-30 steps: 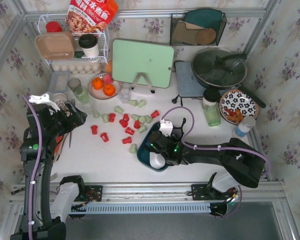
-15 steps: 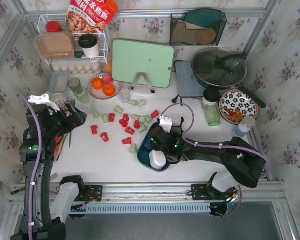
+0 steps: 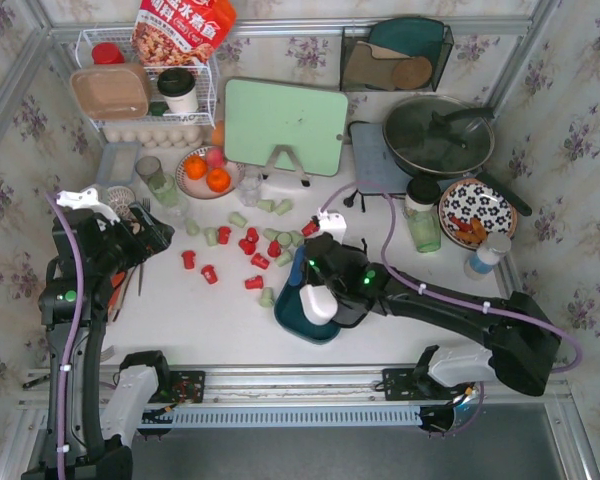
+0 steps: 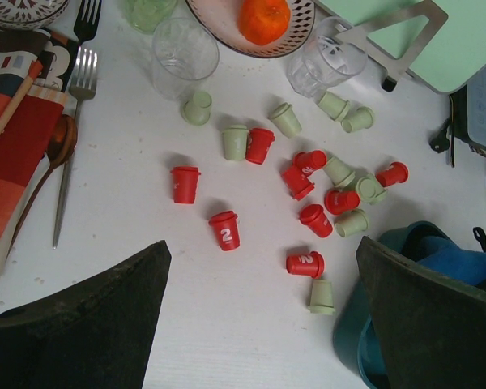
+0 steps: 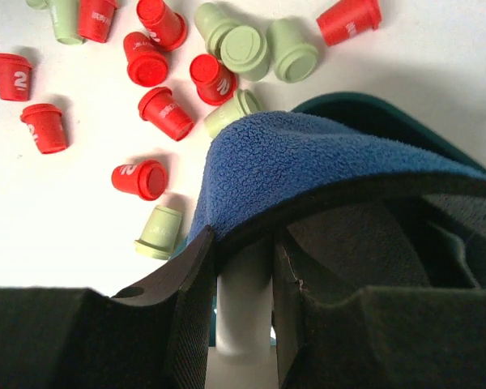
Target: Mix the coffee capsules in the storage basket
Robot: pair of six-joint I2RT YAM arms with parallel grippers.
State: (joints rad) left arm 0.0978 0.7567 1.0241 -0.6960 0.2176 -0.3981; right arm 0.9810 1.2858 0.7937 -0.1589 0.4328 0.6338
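Red and pale green coffee capsules (image 3: 250, 245) lie scattered on the white table, none in the storage basket as far as I can see. They also show in the left wrist view (image 4: 306, 263) and the right wrist view (image 5: 139, 179). The dark teal storage basket (image 3: 292, 322) sits just near of them, its rim (image 5: 373, 109) partly hidden. My right gripper (image 3: 322, 283) hovers over the basket, shut on the white handle (image 5: 245, 300) of a blue fleece pad (image 5: 308, 158). At the far left my left gripper (image 3: 145, 232) hangs open and empty (image 4: 261, 243).
A plate of oranges (image 3: 208, 172), clear glasses (image 4: 185, 57) and a green cutting board (image 3: 285, 125) stand behind the capsules. Forks and a spoon (image 4: 69, 97) lie at the left. A pan (image 3: 438, 135), a patterned bowl (image 3: 477, 212) and a jar (image 3: 421, 222) are at the right.
My right arm has reached farther from the near edge and risen, carrying the white-handled blue pad over the basket toward the capsules. Its jaws have narrowed on the handle. The left arm is still.
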